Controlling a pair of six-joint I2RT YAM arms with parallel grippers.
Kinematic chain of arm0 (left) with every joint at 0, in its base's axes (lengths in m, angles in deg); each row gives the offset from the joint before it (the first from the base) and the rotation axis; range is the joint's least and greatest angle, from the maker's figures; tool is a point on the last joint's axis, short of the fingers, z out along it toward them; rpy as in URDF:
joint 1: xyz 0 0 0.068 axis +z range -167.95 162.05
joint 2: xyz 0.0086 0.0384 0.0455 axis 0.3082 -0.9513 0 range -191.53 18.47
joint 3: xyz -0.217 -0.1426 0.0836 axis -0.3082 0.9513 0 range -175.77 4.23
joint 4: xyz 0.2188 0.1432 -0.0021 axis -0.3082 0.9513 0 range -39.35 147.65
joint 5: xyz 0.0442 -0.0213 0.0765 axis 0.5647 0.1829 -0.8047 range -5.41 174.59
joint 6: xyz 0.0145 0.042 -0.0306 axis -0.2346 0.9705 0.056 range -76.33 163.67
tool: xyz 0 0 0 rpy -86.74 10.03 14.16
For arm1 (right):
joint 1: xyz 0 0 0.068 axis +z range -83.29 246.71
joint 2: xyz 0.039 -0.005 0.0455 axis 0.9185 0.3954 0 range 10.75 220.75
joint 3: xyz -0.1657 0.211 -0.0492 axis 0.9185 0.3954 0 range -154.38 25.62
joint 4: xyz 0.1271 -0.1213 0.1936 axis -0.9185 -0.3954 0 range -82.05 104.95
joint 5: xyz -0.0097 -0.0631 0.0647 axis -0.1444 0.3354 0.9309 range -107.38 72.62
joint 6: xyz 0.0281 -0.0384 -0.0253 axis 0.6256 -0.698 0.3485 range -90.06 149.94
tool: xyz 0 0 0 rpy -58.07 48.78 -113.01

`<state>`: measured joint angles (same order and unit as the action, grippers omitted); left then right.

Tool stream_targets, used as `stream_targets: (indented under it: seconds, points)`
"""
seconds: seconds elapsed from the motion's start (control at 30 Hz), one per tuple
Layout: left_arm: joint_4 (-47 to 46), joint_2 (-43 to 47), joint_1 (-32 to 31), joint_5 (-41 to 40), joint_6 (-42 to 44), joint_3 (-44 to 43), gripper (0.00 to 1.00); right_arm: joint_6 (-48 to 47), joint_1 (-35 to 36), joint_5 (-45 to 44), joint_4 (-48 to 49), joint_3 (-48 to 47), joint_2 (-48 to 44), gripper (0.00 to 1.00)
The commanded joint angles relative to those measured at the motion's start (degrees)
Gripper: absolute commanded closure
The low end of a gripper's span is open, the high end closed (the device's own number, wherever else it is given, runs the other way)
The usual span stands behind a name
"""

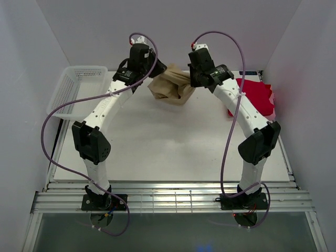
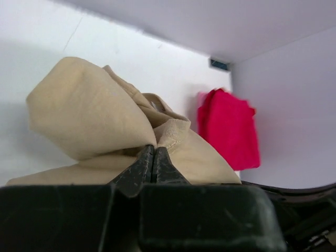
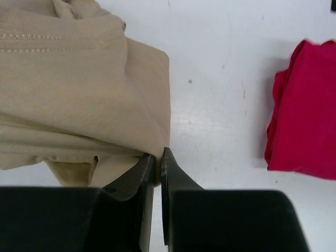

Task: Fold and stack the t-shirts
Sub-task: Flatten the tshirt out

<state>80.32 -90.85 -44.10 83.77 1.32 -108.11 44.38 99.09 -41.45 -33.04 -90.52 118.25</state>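
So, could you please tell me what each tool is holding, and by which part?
Both grip the soft tan-beige cloth t-shirt: the left tool pinches a bunched fold beside a stitched hem, the right tool a folded edge's corner.

No legible text, label, brand, number or sign on anything, small dark plate (image 2: 219, 64) at the foot of the far wall beyond the red t-shirt (image 2: 229, 128), too small and blurred to read

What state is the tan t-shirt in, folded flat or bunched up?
Bunched up. The tan t-shirt is a crumpled lump of loose creases, pinched by the left gripper and the right gripper.
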Motion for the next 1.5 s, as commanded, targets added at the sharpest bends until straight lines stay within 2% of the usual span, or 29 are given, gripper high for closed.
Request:
stream_targets:
  seconds: [0.0, 0.07, 0.1, 0.13, 0.17, 0.2, 0.23, 0.27, 0.3, 0.37, 0.43, 0.57, 0.67, 0.7, 0.77, 0.8, 0.93, 1.17, 1.23, 1.47]
  points:
    - [-6.90, 6.05, 1.81, 0.90, 5.34, -5.08, 1.00, -5.47, -2.76, -4.94, -5.63, -6.91, 0.08, 0.92]
    - [-5.95, 6.05, 1.81, 7.20, 4.65, -4.22, 1.00, -4.43, -2.76, -3.79, -5.72, -4.55, -1.32, 0.92]
    - [-4.81, 6.48, 1.81, 8.71, 3.86, -2.47, 1.00, -3.90, -2.76, -2.65, -5.54, 1.21, -2.20, 0.92]
    - [-4.54, 8.23, 1.55, 10.12, 2.98, 0.16, 1.00, -3.28, -2.76, -2.21, -4.49, 5.00, -3.08, 0.92]
    - [-4.71, 9.46, 1.11, 10.92, 2.89, 7.49, 0.97, -1.80, -2.76, -1.51, -3.61, 9.39, -5.35, 0.92]
    - [-5.32, 10.95, -0.29, 10.14, 3.32, 11.83, 0.84, -1.26, -2.85, 0.67, -2.47, 18.57, -6.59, 0.92]
    - [-5.67, 14.01, -0.83, 9.44, 4.28, 16.14, 0.77, -0.64, -2.76, 1.74, -1.16, 23.02, -7.82, 0.92]
    - [-5.94, 15.44, -1.35, 8.82, 4.47, 24.01, 0.68, 0.15, -2.67, 2.71, 0.94, 27.32, -9.84, 0.92]
    - [-6.20, 16.84, -2.23, 7.43, 4.38, 27.66, 0.51, 1.63, -2.59, 4.20, 2.10, 35.02, -10.73, 0.92]
    - [-6.47, 20.96, -2.94, 5.84, 4.03, 36.52, 0.44, 3.05, -2.06, 4.83, 4.47, 41.14, -12.84, 0.92]
    - [-6.73, 23.26, -3.64, 3.20, 3.77, 40.42, 0.39, 4.28, -1.53, 5.09, 5.44, 46.58, -14.16, 0.92]
    - [-7.61, 25.82, -3.91, 2.75, 3.59, 44.92, 0.39, 4.55, -1.18, 5.01, 6.24, 46.27, -14.95, 0.92]
    - [-8.75, 24.95, -4.43, 3.98, 2.89, 44.66, 0.40, 4.55, -1.18, 4.04, 4.14, 40.15, -13.38, 0.89]
    - [-9.80, 23.72, -5.04, 4.24, 2.62, 44.31, 0.40, 4.46, -1.18, 4.30, 3.69, 38.46, -12.94, 0.80]
    - [-11.38, 21.79, -5.75, 4.33, 2.36, 42.47, 0.41, 4.02, -0.92, 5.17, 3.52, 33.81, -11.79, 0.72]
    - [-11.48, 19.08, -6.71, 4.42, 2.01, 41.42, 0.41, 3.59, -0.92, 5.96, 3.78, 32.65, -11.36, 0.65]
    - [-10.87, 11.35, -9.44, 4.16, 1.83, 34.05, 0.41, 2.44, -0.92, 10.62, 6.24, 28.78, -7.76, 0.52]
    - [-5.95, 1.13, -12.61, 1.79, 1.83, 28.49, 0.51, 2.35, -0.65, 16.77, 6.68, 26.75, -0.81, 0.50]
    - [-4.89, 0.07, -13.05, -0.48, 1.66, 28.66, 0.53, 2.44, -0.39, 17.92, 7.29, 27.54, 0.33, 0.50]
    - [-4.45, -2.56, -13.75, -0.50, 1.39, 32.26, 0.54, 2.09, 0.23, 20.21, 9.05, 29.30, 3.59, 0.50]
